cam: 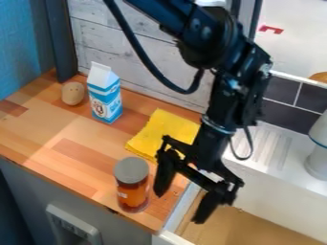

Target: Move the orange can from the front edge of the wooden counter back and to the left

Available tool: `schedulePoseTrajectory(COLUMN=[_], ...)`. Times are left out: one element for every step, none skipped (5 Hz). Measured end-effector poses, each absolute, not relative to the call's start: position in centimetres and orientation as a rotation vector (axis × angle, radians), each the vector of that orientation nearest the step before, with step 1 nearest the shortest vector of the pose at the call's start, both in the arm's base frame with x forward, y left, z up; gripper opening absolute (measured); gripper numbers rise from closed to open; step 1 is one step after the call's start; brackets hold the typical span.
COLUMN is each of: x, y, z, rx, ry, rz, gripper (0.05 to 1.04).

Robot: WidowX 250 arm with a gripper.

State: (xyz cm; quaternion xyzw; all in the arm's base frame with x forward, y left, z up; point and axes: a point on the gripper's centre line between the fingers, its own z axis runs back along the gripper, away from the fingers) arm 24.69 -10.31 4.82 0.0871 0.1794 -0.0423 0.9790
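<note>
Gray cabinet front (32, 191) forms the nearest surface at the lower left of the camera view, fitted with a pale rectangular panel (73, 228). Above it is the wooden countertop (64, 153). Near the front edge of this countertop, close to its sink-side corner, stands a jar (132, 191), upright, with a gray lid and orange-brown contents.

The gripper (179, 207) hangs from the black arm (220, 100), which enters at the top edge. Its two fingers are spread wide, with nothing between them. One finger is just beside the jar, on the sink side, with a visible gap between the two; the other is above the white sink (281, 208), whose floor is tan.

Behind the jar and the nearer finger, a yellow cloth (159, 129) lies flat on the countertop, partly hidden by the gripper. Farther back, toward the left, a blue and white carton (105, 95) stands upright. A tan rounded item (72, 93) with small dark marks is located just beside the carton, on its left.

The rear boundary consists of whitewashed boards (147, 57) behind the countertop and dark tiles (281, 91) behind the ribbed white drainboard (271, 143). At the right edge, a white object (318, 160) with a blue line around it rests on the drainboard side, partly cut off by the frame.
</note>
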Motion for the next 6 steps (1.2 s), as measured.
schedulePoseTrajectory(x=[24.8,23.8,22.7,21.9,22.1,22.9], y=[-8.2,-5.5,-1.9,2.3,4.1,5.0], z=[4.4,3.8,4.4,4.2,3.8,3.5], rx=[0.207,0.217,0.178,0.107,0.078,0.084], ry=[0.371,0.433,0.459,0.509,0.557,0.554], rz=[-0.052,0.026,0.12,0.175,0.13,0.091], gripper=[1.001,1.001,1.001,1.001,1.001,1.001])
